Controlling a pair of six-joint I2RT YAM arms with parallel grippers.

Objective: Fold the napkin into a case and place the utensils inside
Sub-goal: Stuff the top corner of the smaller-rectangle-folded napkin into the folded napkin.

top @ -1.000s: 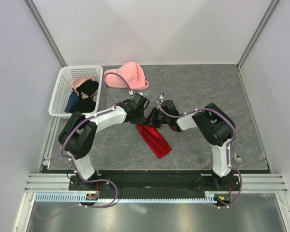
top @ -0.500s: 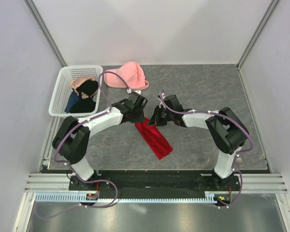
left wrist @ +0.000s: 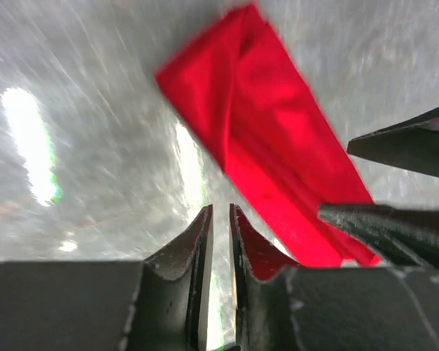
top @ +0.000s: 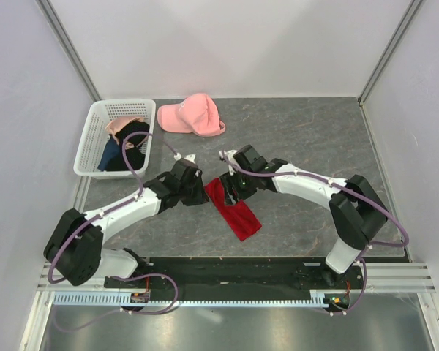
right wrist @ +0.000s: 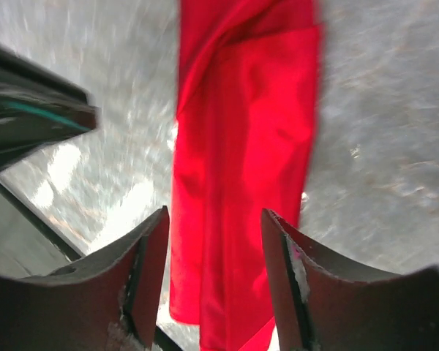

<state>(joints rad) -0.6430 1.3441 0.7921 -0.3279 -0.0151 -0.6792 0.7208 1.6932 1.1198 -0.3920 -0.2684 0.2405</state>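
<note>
Folding stage: your napkin (top: 234, 208) lies on the table (top: 307, 124) as a narrow, layered strip. I judge the case close to formed, though the layers sit unevenly at the far end.
Napkin place: middle of the table, with its far end between your two hands and its near end free.
Long axis: it runs from far-left to near-right in the overhead view, and any fold or smoothing stroke has to follow that line.
Left hand (left wrist: 219, 212): parted only by a slit, grasping nothing. It is low to the table, just beside the left edge of the strip's far end, and the cloth lies ahead and to its right.
Right hand (right wrist: 216, 216): released and spread wide, with a finger on either side of the strip. The cloth runs straight away from it between the fingers and is not pinched.
Nearer hand: the right one, directly over the strip and lined up with its length. The left is off the edge.
Utensils: you have none in view, so I cannot tell where they lie.
Bystanders: the pink cap (top: 192, 115) and the white basket (top: 88, 146) sit far left, well apart from the cloth.
Next move, as I judge it: work from the far end and keep the strip's line undisturbed.
</note>
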